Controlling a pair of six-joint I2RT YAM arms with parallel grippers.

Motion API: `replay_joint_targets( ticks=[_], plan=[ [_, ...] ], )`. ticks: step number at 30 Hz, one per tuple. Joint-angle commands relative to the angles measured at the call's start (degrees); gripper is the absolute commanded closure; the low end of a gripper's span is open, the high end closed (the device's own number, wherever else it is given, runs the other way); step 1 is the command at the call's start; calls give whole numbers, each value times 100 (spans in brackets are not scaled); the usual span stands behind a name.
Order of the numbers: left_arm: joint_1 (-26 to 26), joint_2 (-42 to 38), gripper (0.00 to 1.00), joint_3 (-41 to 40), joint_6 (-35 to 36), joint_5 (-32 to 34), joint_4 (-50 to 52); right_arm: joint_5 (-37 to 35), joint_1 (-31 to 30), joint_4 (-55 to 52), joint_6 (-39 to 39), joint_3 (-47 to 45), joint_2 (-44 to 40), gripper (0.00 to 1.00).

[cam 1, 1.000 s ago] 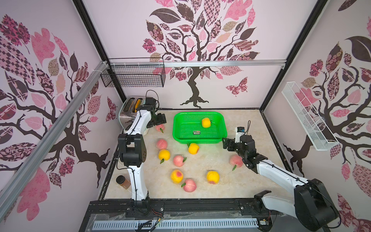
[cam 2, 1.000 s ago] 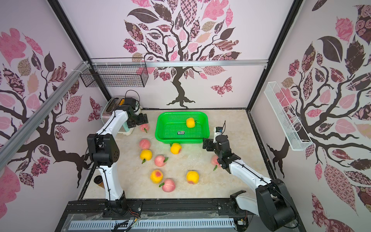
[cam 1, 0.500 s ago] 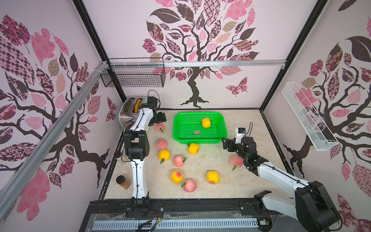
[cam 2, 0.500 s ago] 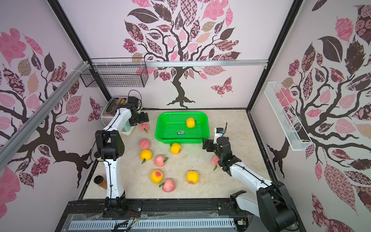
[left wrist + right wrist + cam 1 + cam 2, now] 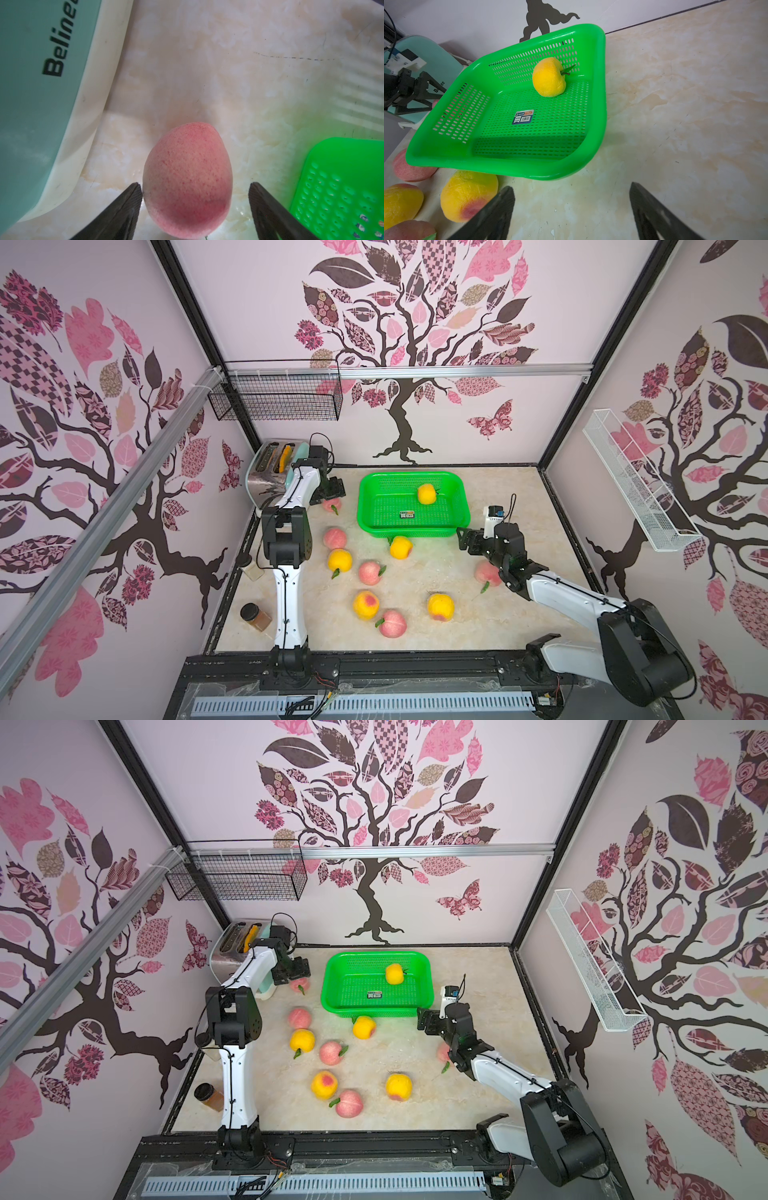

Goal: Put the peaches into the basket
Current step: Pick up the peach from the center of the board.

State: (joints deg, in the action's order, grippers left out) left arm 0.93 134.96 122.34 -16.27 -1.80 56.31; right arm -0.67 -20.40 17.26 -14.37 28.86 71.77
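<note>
Peaches (image 5: 370,572) are lying scattered over the table (image 5: 411,580) on the near side of the basket (image 5: 415,532). Eight of them are loose there, pink and yellow mixed, with their leaves pointing every which way. The closest, a blushed yellow peach (image 5: 401,546), is sitting tucked just beside the basket's near long wall. The basket itself is resting flat, its long axis running from the left arm's side across to the right arm's. Inside it a plain yellow peach (image 5: 427,494) is lying against the far wall, its stem and leaf pointing along that wall toward the basket's right short end. Off the basket's left short end, near the far corner, a pink peach (image 5: 187,180) is lying lengthwise between the fingers of the left gripper (image 5: 194,184). Its long axis is running parallel to that short end, leaf end toward the near side. The gripper is not clamping it yet: one finger (image 5: 124,207) is touching the fruit's side, while the other is standing clear with bare table showing between. A teal toaster (image 5: 31,104) is standing beyond that peach, on the side away from the basket. The right gripper (image 5: 462,539) is hovering just off the basket's near right corner, jaws spread and holding nothing.
</note>
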Motion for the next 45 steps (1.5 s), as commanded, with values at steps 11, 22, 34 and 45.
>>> replay_joint_targets(
  ticks=[11, 22, 34, 45],
  plan=[
    [-51, 235, 17, -80, 156, -2, -15, 88, -21, 96, -110, 117, -7, 11],
    [-43, 291, 19, 32, 300, 43, 202, 58, -22, -7, -117, 190, 41, 11],
    [-23, 260, 28, -1, 375, -126, 148, 73, -23, -102, -134, 300, 202, 11],
    [8, 64, 30, -134, 406, -61, 14, 352, -24, 48, -394, 260, 245, 11]
  ],
)
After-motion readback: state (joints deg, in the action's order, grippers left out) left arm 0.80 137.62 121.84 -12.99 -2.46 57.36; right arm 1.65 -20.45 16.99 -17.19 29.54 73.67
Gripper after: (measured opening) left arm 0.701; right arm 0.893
